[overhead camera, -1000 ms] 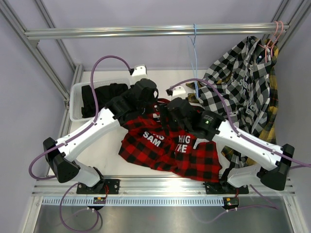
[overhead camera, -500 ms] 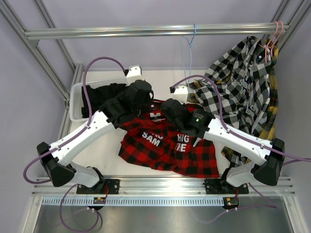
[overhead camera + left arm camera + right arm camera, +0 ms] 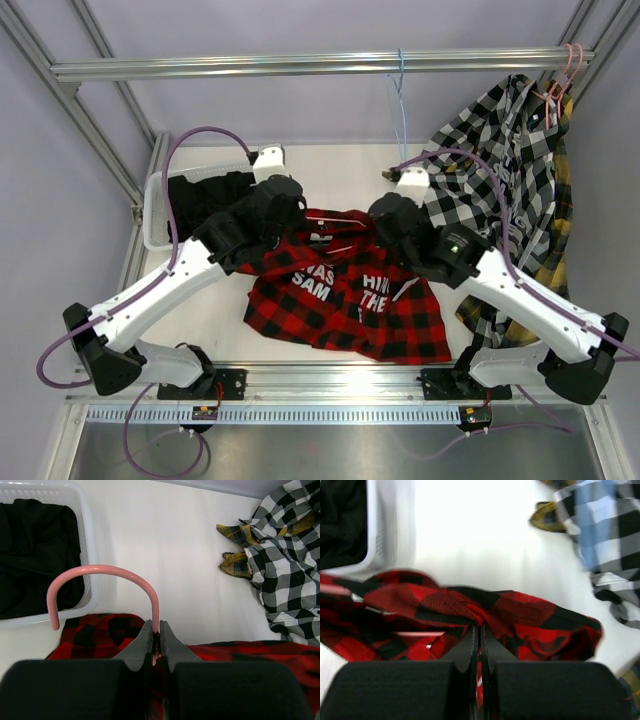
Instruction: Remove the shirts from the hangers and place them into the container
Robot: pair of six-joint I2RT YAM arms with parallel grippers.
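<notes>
The red-and-black plaid shirt lies spread on the table near its middle, white lettering uppermost; the pink hanger sits at its far edge, hook rising clear of the cloth. The left gripper is clamped on the hanger's neck just under the hook; the right gripper is pinched tight on a raised fold of the same shirt.

The black shirt lies in the container at the table's left. The black-and-white check shirt hangs from the rail at right, with the yellow-and-dark plaid shirt behind it; a light blue hanger hangs from the rail beside them.
</notes>
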